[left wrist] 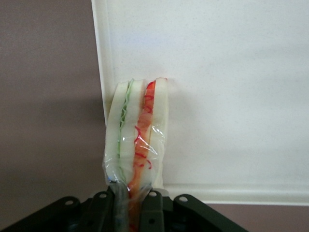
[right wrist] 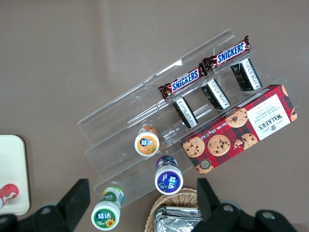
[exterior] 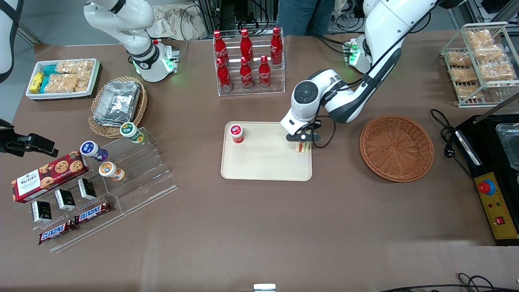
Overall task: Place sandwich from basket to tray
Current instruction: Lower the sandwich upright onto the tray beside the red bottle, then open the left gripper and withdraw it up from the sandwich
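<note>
My claw (exterior: 303,140) is pinched shut on the wrapped sandwich (exterior: 302,147), holding it by one end at the tray (exterior: 263,166) edge nearest the wicker basket (exterior: 396,147) — basket now empty. Carry looks done; release and retreat are left. Whether the sandwich touches the tray, I can't tell.

Counts: one sandwich, one tray, two baskets — one red-lidded cup (exterior: 236,133) on the tray.

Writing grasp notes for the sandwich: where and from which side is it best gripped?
Grip the sandwich across its flat bread faces, near its upper edge, coming from above. It stands on edge at the tray rim, so the top and sides are free. The gripper holds it this way, jaws shut on it.
</note>
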Controlling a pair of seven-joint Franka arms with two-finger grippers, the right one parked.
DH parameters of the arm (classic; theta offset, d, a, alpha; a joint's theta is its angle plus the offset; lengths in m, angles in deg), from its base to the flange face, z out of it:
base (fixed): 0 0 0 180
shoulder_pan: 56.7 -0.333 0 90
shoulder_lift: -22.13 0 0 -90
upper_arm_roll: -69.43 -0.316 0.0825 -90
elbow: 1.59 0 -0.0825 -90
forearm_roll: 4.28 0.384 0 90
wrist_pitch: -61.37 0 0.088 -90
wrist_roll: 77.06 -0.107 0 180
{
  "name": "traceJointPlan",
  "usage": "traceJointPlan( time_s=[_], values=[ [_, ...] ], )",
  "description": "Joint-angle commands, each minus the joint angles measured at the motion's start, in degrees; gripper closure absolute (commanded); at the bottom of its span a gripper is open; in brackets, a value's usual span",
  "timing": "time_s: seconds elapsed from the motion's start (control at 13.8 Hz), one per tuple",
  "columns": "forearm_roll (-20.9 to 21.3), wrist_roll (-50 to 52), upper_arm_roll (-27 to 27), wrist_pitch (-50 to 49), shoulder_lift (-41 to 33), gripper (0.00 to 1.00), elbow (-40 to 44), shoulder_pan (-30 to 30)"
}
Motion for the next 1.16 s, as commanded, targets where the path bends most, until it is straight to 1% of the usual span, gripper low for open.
traceJointPlan(
  time_s=[0.0, 0.07, 0.15, 0.29, 0.44, 0.51, 0.65, 0.73, 0.8, 0.87, 1.02, 1.09],
  values=[
    [2.7, 1.8, -0.2, 0.3, 2.1, 1.00, 1.6, -0.2],
    [3.8, 1.6, -0.2, 0.3, 2.4, 0.47, 1.6, -0.2],
    [5.4, 1.3, -0.2, 0.3, 3.1, 0.00, 1.9, -0.3],
    [5.5, 1.8, -0.2, -0.5, 3.9, 0.00, 4.2, -0.1],
    [4.8, 1.9, 0.4, -7.1, 2.9, 0.00, 8.1, -0.1],
    [3.6, 1.9, 1.2, -13.3, 1.7, 0.00, 12.6, -0.1],
    [-3.4, 3.4, 2.2, -27.3, 1.6, 0.00, 27.0, 0.7],
    [-4.5, 3.0, 2.3, -33.3, 1.1, 0.00, 32.1, 0.2],
    [-4.7, 2.7, 2.3, -37.3, 0.6, 0.00, 36.7, 0.0],
    [-5.9, 2.7, 2.2, -39.3, -0.3, 0.00, 40.5, -0.1],
    [-7.0, 0.7, 2.4, -40.2, -4.4, 0.00, 41.7, -2.9],
    [-10.0, -3.2, 2.3, -41.4, -7.4, 0.00, 41.7, -4.2]
  ],
)
